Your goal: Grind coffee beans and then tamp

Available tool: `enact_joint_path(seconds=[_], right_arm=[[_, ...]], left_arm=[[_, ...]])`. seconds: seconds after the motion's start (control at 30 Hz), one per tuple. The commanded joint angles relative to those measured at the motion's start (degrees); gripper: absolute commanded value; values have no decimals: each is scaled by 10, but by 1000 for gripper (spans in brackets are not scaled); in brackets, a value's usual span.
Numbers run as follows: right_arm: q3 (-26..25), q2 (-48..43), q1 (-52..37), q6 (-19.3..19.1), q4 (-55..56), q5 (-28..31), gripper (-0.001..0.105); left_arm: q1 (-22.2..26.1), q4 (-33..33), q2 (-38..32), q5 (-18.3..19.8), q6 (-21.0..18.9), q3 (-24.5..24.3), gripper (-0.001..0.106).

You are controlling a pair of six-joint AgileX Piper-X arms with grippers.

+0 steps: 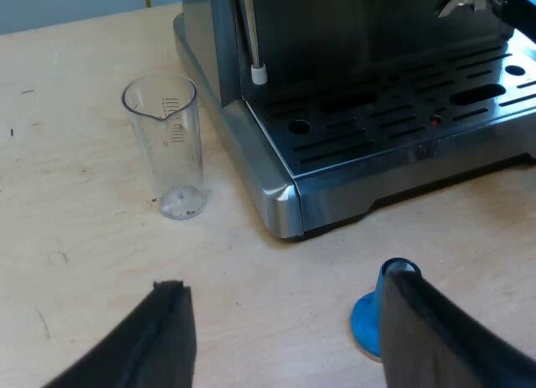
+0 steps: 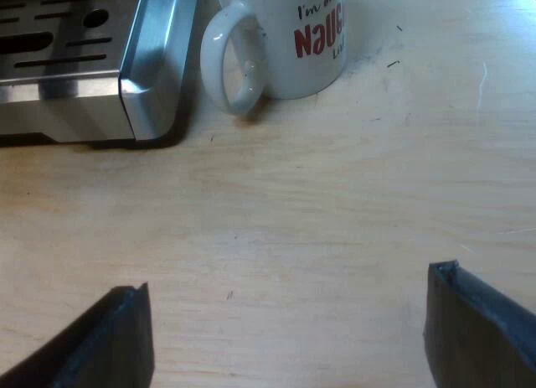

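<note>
both jaws gape; blue tamper near left jaws.

Pale wood grain is shown by the bench, silver with dark slots by the espresso machine, blue by the tamper, clear with fine markings by the measuring glass, white with red lettering by the mug.

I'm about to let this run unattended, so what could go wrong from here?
The blue tamper sits at one finger of the open left pincer, not centred between them; closing may knock it instead of gripping it. The measuring glass stands tall and narrow by the espresso machine corner; a passing arm could tip it. The mug stands beside the machine, ahead of the open right pincer; a forward move might catch its handle.
</note>
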Motion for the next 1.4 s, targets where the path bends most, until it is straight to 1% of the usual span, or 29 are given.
enact_joint_path(seconds=[0.03, 0.57, 0.6, 0.63, 0.73, 0.87, 0.93, 1.0, 1.07, 1.13, 1.23, 1.27, 1.33, 1.37, 1.4], right_arm=[[-3, -27, 0, 0, -6, 1, 69], [-3, -26, 0, 0, -14, -1, 69], [-3, -26, 0, 0, -25, -16, 69], [-7, -26, 0, 0, -36, -35, 69], [-16, -23, 0, -1, -32, -52, 69], [-36, -11, 0, -14, -29, -89, 69], [-49, 4, 0, -14, -29, -113, 69], [-57, 19, 0, -14, -29, -126, 69], [-63, 34, 0, -14, -29, -150, 69], [-64, 53, 0, -14, -34, -205, 69], [-64, 78, 12, -14, -36, -232, 69], [-64, 79, 13, -15, -36, -232, 69], [-65, 86, 21, -19, -36, -232, 69], [-66, 91, 29, -28, -35, -232, 69], [-66, 106, 57, -47, -35, -228, 69]], left_arm=[[0, -8, -25, 1, 0, -2, 51], [0, -8, -25, 1, -1, -2, 51], [0, -8, -25, 1, -1, -2, 51], [0, -3, -25, 9, -3, -5, 51], [0, 4, -25, 25, -3, -16, 51], [0, 4, -17, 34, -5, -26, 51], [0, 4, -4, 66, -5, -27, 51], [0, 2, 6, 84, -6, -27, 51], [-5, -7, 20, 92, -7, -27, 51], [-17, -31, 33, 108, -7, -27, 51], [-42, -62, 49, 118, -7, -27, 51], [-42, -62, 49, 118, -7, -27, 51], [-62, -84, 70, 118, -7, -27, 51], [-84, -102, 100, 118, -2, -27, 51], [-90, -107, 108, 118, -1, -27, 51]])
